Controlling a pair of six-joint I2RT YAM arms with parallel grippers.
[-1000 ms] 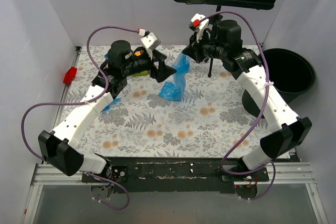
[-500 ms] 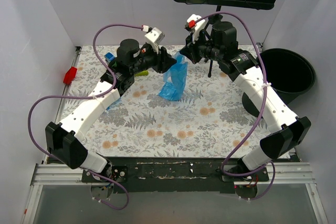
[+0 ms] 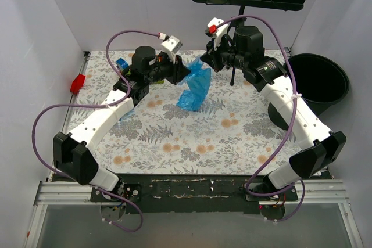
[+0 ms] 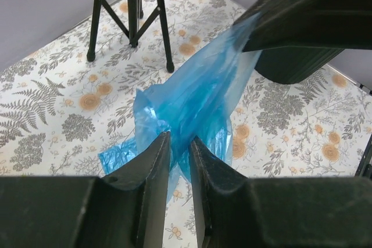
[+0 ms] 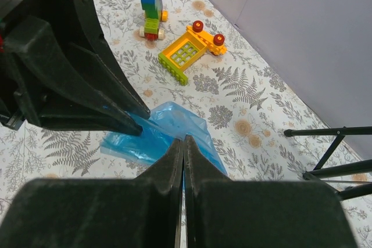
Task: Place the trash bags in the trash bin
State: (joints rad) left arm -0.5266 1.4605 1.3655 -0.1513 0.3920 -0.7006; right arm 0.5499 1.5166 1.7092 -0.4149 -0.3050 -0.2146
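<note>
We see the trash bag (image 3: 195,87) held up over the far middle of the table (image 3: 174,137), its lower end crumpled on the surface. The right gripper (image 5: 183,143) is clamped tight on the bag's top. The left gripper (image 4: 180,142) sits at the bag's left side, jaws a narrow gap apart, blue film between them. The trash bin (image 3: 319,79) stands well apart, far right.

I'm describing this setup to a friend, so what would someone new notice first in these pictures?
A bright blue bag rises from the far middle of the table, pinched at its top by the right hand, while the left hand straddles it lower down. A big black bin stands at the right, and colourful toy blocks lie at the far left.
</note>
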